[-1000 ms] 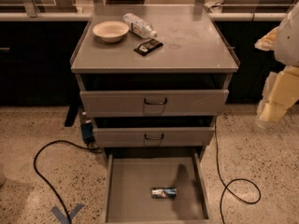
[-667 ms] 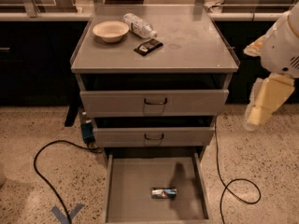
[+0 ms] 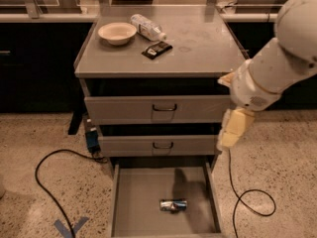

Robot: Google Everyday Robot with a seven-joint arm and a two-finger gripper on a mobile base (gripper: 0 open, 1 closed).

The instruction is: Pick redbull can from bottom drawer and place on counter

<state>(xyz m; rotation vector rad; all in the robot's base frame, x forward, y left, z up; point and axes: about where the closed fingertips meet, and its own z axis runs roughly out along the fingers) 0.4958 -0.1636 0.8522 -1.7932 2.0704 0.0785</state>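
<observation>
Camera view: one redbull can (image 3: 173,205), slim, shiny silver with blue, lies on its side on the floor of the pulled-out bottom drawer (image 3: 136,197), near the front, right of centre; its long axis runs left to right. Three grey drawers in all; the two upper drawers (image 3: 158,110) are slightly open. On the counter (image 3: 203,43): one cream bowl (image 3: 117,32), one clear plastic bottle (image 3: 147,27), one dark packet (image 3: 157,49). The cream gripper (image 3: 232,133) hangs beside the cabinet's right edge, above the can; it is open.

Cream gripper (image 3: 227,138) (beside grey cabinet (image 3: 129,146))
</observation>
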